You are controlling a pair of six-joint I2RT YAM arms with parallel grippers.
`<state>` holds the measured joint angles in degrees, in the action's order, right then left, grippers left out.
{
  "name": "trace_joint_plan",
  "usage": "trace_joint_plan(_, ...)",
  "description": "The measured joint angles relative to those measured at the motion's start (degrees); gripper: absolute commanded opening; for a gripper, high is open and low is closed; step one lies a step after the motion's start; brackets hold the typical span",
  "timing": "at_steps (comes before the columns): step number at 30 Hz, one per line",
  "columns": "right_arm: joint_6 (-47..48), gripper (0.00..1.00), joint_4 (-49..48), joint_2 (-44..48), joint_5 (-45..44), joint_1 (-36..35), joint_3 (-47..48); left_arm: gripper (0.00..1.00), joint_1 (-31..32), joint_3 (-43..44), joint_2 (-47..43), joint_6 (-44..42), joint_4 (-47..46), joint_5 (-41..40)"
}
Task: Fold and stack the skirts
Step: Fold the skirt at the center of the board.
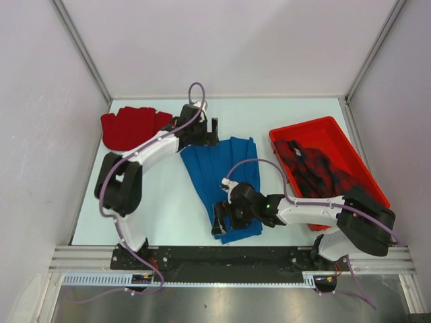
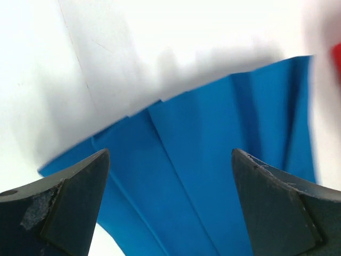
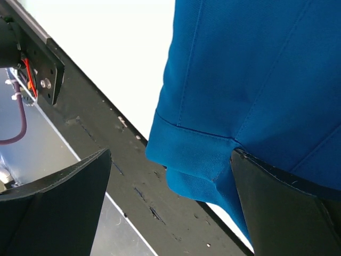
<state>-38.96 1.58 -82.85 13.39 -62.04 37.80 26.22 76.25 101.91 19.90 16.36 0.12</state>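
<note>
The blue pleated skirt (image 1: 225, 185) lies flat in the middle of the table, its near end reaching the front edge. My left gripper (image 1: 205, 131) hovers open over its far end; in the left wrist view the blue skirt (image 2: 213, 176) fills the gap of the left gripper (image 2: 169, 154). My right gripper (image 1: 221, 219) stands open at the skirt's near-left corner. In the right wrist view that hemmed corner of the blue skirt (image 3: 240, 80) lies between the open jaws of the right gripper (image 3: 170, 154), ungripped. The red skirt (image 1: 131, 128) lies folded at the far left. The plaid skirt (image 1: 313, 168) lies crumpled in the tray.
The red plastic tray (image 1: 306, 124) sits at the right side of the table. A black rail (image 3: 106, 144) runs along the table's front edge right under the blue skirt's corner. Grey walls close in the table on three sides.
</note>
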Motion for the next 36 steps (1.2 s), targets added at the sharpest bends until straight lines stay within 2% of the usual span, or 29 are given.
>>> trace_joint_plan(4, 0.2, 1.00, 1.4, 0.7, -0.5, 0.6, 0.0, 1.00, -0.4, 4.0, 6.7, -4.5, 1.1, 0.2)
trace_joint_plan(6, 0.7, 1.00, 3.0, 1.6, -0.7, 1.6, -0.1, 0.97, -0.5, 5.0, 9.1, -6.2, 1.6, 0.2)
trace_joint_plan(9, 1.9, 1.00, 5.4, 3.2, -1.0, 4.0, -0.5, 0.88, -0.5, 7.5, 13.0, -8.0, 2.7, 0.0)
trace_joint_plan(13, 3.6, 1.00, 8.7, 4.8, -1.1, 7.5, -1.0, 0.69, -0.5, 9.6, 16.4, -7.8, 4.7, -1.7)
trace_joint_plan(16, 4.5, 1.00, 10.9, 5.6, -1.1, 10.0, -1.1, 0.62, -0.5, 7.6, 15.8, -6.5, 4.5, -2.0)
trace_joint_plan(19, 5.3, 1.00, 13.1, 6.8, -0.9, 12.3, -1.3, 0.54, -0.5, -0.3, 11.5, -4.8, 1.4, -2.1)
trace_joint_plan(25, 7.7, 1.00, 17.1, 10.2, 1.0, 12.3, -2.4, 0.48, -0.5, -13.2, 2.0, -0.3, -1.0, -3.3)
trace_joint_plan(30, 8.2, 1.00, 21.3, 15.0, 1.2, 12.1, -2.9, 0.50, -0.4, -22.9, -6.1, 5.3, -1.8, -4.9)
trace_joint_plan(35, 8.4, 1.00, 24.8, 24.4, 1.5, 16.8, -3.3, 0.52, 2.1, -34.3, -19.3, 14.2, 1.9, -7.8)
trace_joint_plan(36, 8.1, 1.00, 25.2, 26.7, 1.7, 18.2, -3.3, 0.56, 3.3, -35.9, -21.7, 15.9, 3.3, -8.8)
